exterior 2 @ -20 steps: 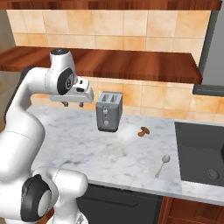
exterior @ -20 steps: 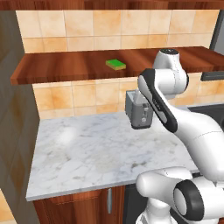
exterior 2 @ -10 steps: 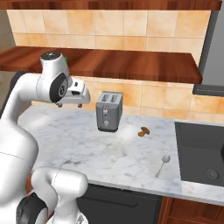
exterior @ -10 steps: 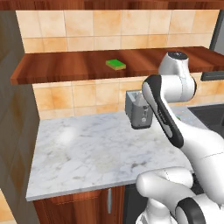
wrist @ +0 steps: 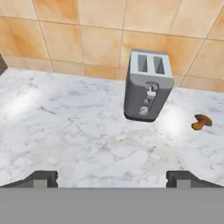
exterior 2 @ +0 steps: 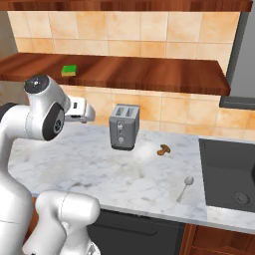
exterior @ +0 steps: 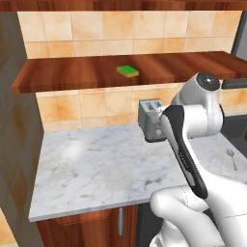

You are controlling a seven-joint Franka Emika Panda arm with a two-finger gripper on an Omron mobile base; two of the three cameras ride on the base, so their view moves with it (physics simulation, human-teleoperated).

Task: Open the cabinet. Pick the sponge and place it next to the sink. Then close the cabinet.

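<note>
So the arm has swung a bit more since half a second ago: in the left base view the white shoulder joint sat closer to the middle of the frame, now it's further over toward 3 o'clock, and in the right base view the round joint has dropped lower and drifted toward 9 o'clock. Nothing on the tabletop has shifted.

The tool (wrist: 112, 178) looks down at the white-and-grey marble tabletop (wrist: 65, 131). Its two dark tips (wrist: 41, 178) sit wide apart at the bottom corners of the hand view, spread fully, nothing between them.

The small flat sponge with the bright green top over a yellow layer (exterior: 127, 71) lies flat on the long plank shelf of the dark reddish-brown wood cabinet (exterior: 72, 77), roughly mid-shelf. From the right base view it's over at 10 o'clock (exterior 2: 69, 70), above the arm's joint.

Below the shelf, the silver two-slot toaster (wrist: 148, 85) stands upright against the orange tiled wall (wrist: 78, 30). A small brown lump (wrist: 201, 122) lies at its 4 o'clock on the marble, apart from it. A metal spoon (exterior 2: 185, 187) lies near the front edge, just beside the dark grey rectangular sink (exterior 2: 229, 172), which is at 3 o'clock in the right base view.
</note>
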